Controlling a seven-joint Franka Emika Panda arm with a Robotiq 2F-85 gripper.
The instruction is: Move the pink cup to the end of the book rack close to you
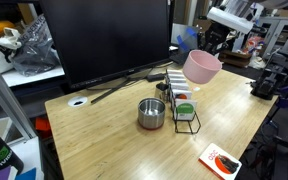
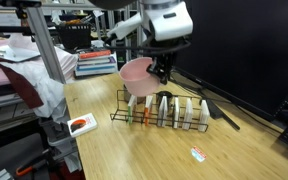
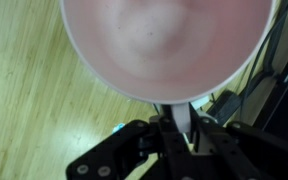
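Pink cup (image 1: 201, 66) ×1: hanging tilted over one end of the single wire book rack (image 1: 185, 106), contact with it not resolvable. Also counting one steel cup (image 1: 150, 113) just beside the rack and one red-and-white packet (image 1: 221, 160) near the table edge. Reaching down from above with the gripper (image 2: 162, 68), jaws pinching the cup's handle. Working over a light wood table (image 1: 104, 140); one black monitor (image 1: 114, 40) behind, cluttered lab shelving around.
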